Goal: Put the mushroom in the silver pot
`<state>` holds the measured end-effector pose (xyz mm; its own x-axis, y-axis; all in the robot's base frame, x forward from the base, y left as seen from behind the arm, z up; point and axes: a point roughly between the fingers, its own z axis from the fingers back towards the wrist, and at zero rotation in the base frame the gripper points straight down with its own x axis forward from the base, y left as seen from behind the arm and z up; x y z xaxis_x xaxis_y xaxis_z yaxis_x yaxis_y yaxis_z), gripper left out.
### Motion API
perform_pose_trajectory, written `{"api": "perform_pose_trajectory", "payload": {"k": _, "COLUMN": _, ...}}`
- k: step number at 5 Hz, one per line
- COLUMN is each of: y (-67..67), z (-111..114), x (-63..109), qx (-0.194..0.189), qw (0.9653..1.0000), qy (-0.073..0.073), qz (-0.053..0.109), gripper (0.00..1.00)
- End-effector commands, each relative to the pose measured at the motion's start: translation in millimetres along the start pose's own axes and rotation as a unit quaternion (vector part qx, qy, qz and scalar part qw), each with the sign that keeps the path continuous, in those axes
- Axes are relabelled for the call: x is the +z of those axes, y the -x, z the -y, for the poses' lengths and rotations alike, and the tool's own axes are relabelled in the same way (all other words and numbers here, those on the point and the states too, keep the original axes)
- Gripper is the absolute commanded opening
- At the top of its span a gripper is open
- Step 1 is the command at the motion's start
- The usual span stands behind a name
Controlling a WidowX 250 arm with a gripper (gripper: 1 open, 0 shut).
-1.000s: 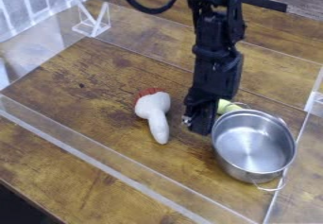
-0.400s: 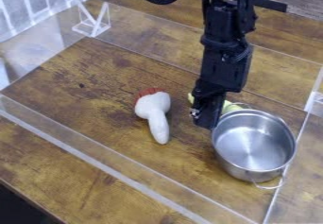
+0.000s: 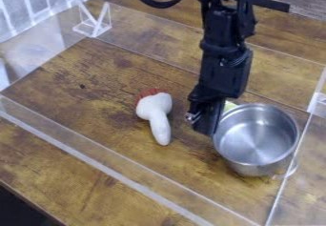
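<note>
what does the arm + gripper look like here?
The arm is all black, built of boxy, blocky segments, with a black cable looping off at the top of the picture. The gripper is black too, narrow at the tip. No markings legible.

Gripper (image 3: 200, 118) fingertips dark, small; jaw gap unreadable. Arm (image 3: 219, 30) cut off by top edge. Silver pot (image 3: 254, 137) near rim blurred, handles indistinct. Clear stand (image 3: 91, 20) upper left, detail too faint.

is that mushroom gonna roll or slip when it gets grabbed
The mushroom lies on its side, and its rounded stem looks smooth, so it may roll if nudged. It probably stays stiff like a moulded toy. The thick stem might slip between narrow fingers.
</note>
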<state>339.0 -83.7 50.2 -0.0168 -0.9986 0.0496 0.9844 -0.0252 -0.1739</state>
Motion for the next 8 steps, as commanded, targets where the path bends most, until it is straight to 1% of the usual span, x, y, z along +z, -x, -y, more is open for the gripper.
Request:
{"api": "perform_pose_trajectory", "payload": {"k": 1, "y": 15.8, "z": -2.2, "x": 29.1, "qx": -0.014, "qw": 0.9990, "qy": -0.041, "qz": 0.009, "gripper": 0.00}}
{"api": "perform_pose_trajectory", "payload": {"k": 2, "y": -2.5, "z": 9.1, "x": 32.9, "qx": 0.008, "qw": 0.9991, "qy": -0.041, "qz": 0.007, "gripper": 0.00}}
{"api": "perform_pose_trajectory", "payload": {"k": 3, "y": -23.0, "z": 20.1, "x": 48.0, "qx": 0.038, "qw": 0.9984, "qy": -0.042, "qz": -0.002, "gripper": 0.00}}
{"api": "perform_pose_trajectory", "payload": {"k": 4, "y": -23.4, "z": 16.3, "x": 55.1, "qx": 0.040, "qw": 0.9982, "qy": -0.043, "qz": -0.009, "gripper": 0.00}}
{"api": "perform_pose_trajectory", "payload": {"k": 5, "y": -28.3, "z": 10.3, "x": 54.3, "qx": 0.034, "qw": 0.9982, "qy": -0.049, "qz": -0.009, "gripper": 0.00}}
{"api": "perform_pose_trajectory", "payload": {"k": 6, "y": -39.6, "z": 6.8, "x": 53.3, "qx": 0.003, "qw": 0.9984, "qy": -0.055, "qz": -0.012, "gripper": 0.00}}
{"api": "perform_pose_trajectory", "payload": {"k": 7, "y": -51.9, "z": 4.9, "x": 51.6, "qx": -0.031, "qw": 0.9974, "qy": -0.064, "qz": -0.012, "gripper": 0.00}}
{"api": "perform_pose_trajectory", "payload": {"k": 8, "y": -57.4, "z": 5.4, "x": 40.0, "qx": -0.040, "qw": 0.9969, "qy": -0.067, "qz": -0.002, "gripper": 0.00}}
